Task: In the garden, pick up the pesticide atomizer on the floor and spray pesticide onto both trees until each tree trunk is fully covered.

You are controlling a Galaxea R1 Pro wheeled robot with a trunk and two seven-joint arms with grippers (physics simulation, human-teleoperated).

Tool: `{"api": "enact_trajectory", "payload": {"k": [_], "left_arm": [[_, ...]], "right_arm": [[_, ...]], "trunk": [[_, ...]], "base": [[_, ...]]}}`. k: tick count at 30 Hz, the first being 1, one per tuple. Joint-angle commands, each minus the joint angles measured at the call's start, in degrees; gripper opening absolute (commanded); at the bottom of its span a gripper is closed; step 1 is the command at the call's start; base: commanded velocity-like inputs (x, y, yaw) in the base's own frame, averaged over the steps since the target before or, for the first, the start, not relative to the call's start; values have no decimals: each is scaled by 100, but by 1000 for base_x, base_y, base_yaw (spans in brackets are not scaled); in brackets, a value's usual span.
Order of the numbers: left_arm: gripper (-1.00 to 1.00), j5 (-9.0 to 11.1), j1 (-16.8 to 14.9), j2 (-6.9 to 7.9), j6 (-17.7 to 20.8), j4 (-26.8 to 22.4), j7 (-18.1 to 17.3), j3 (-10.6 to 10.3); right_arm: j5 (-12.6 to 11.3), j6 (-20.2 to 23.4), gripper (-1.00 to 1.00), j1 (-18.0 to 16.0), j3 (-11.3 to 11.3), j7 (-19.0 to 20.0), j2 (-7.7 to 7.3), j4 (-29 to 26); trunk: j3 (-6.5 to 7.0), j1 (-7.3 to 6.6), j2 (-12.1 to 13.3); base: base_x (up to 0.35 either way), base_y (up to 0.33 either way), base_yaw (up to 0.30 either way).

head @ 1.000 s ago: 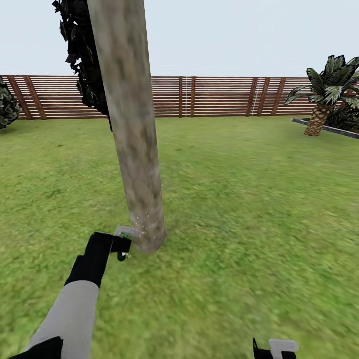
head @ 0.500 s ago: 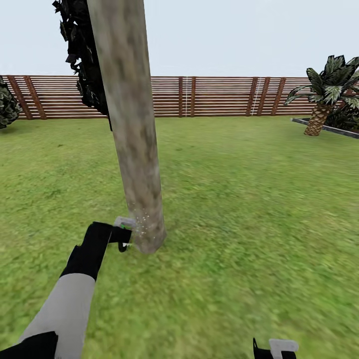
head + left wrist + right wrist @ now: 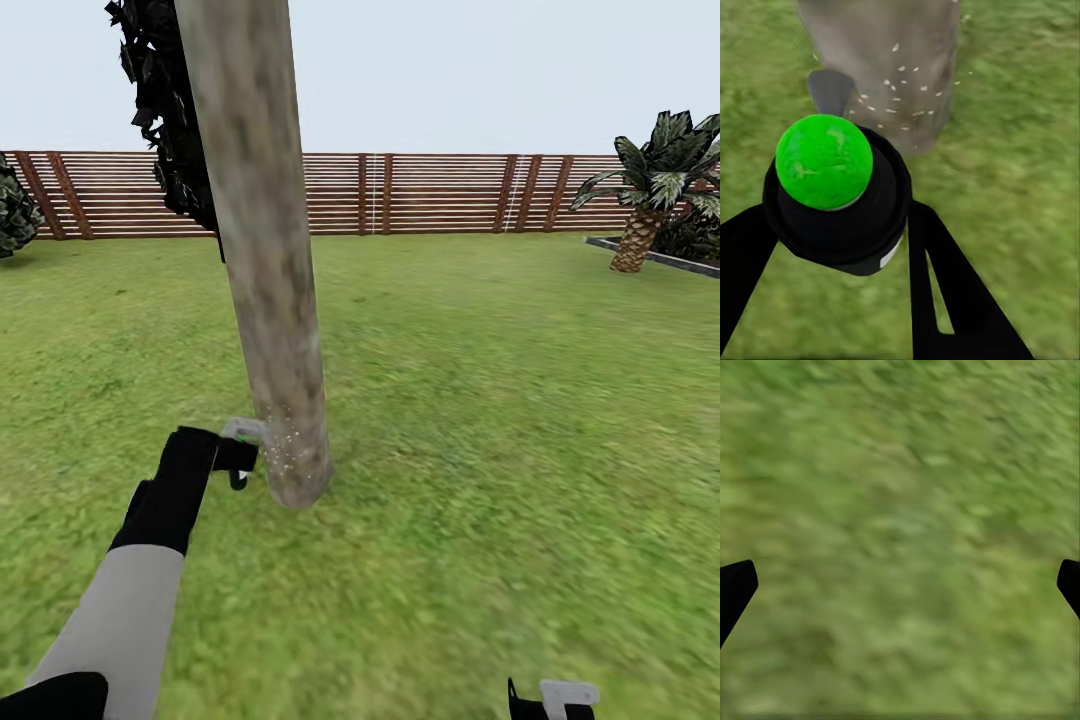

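Note:
A tree with a thick, mottled grey-tan trunk point(image 3: 270, 300) stands just ahead on the lawn, dark jagged foliage point(image 3: 165, 120) hanging behind it. My left gripper point(image 3: 238, 462) is low beside the trunk's base and shut on the pesticide atomizer point(image 3: 832, 195), a black bottle with a bright green ball top and a grey nozzle point(image 3: 831, 90) aimed at the trunk point(image 3: 885, 52). The black fingers point(image 3: 945, 285) press on both sides of the bottle. Fine white specks of pesticide point(image 3: 900, 90) dot the lower trunk point(image 3: 285, 450). My right gripper point(image 3: 900, 585) is open over bare grass, low at the right point(image 3: 550, 700).
A brown slatted fence point(image 3: 430, 195) closes off the far side of the garden. A scaly-trunked palm point(image 3: 640, 235) stands just in front of a bordered bed at the far right. Dark foliage point(image 3: 15, 215) shows at the left edge. Grass point(image 3: 500, 400) stretches wide to the right of the trunk.
My left arm has lifted the atomizer a little higher along the trunk's base, and the white specks now sit slightly higher on the bark. The right gripper has stayed put.

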Motion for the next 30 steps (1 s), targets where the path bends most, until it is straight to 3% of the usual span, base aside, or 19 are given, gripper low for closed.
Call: {"api": "enact_trajectory", "payload": {"k": [1,4,5,7,9,11,13,16,19,22,27,30], "left_arm": [[-100,259,-3,140,94,-15,-1,-4],[-100,502,2,108,309,-111,-1,-57],[-100,540,0,30,368,-179,-1,-102],[-100,571,-132,-313,463,-242,-1,-359],[-100,575,-252,-363,540,-257,-1,-425],[-100,565,-350,-331,572,-267,-1,-424],[-100,557,-390,-179,584,-277,-1,-409],[-100,602,-387,251,589,-281,-1,-359],[-100,636,-345,349,578,-281,-1,-323],[-100,654,-363,311,572,-287,-1,-362],[-100,662,-526,-5,588,-413,-1,-455],[-100,658,-562,-18,589,-433,-1,-459]], "right_arm": [[0,0,100,0,0,0,0,5],[0,0,100,0,0,0,0,7],[0,0,100,0,0,0,-2,7],[7,0,100,0,0,0,-7,14],[4,0,100,0,0,0,-8,29],[7,0,100,0,0,0,-9,37],[8,0,100,0,0,0,-9,41],[9,0,100,0,0,0,-9,42],[9,0,100,0,0,0,-9,42],[8,0,100,0,0,0,-9,42],[9,0,100,0,0,0,-9,42],[9,0,100,0,0,0,-9,42]], "trunk": [[0,0,0],[0,0,0],[0,0,0],[0,0,0],[0,0,0],[0,0,0],[0,0,0],[0,0,0],[0,0,0],[0,0,0],[0,0,0],[0,0,0]], "base": [[0,0,0],[0,0,0],[0,0,0],[0,0,0],[0,0,0],[0,0,0],[0,0,0],[0,0,0],[0,0,0],[0,0,0],[0,0,0],[0,0,0]]}}
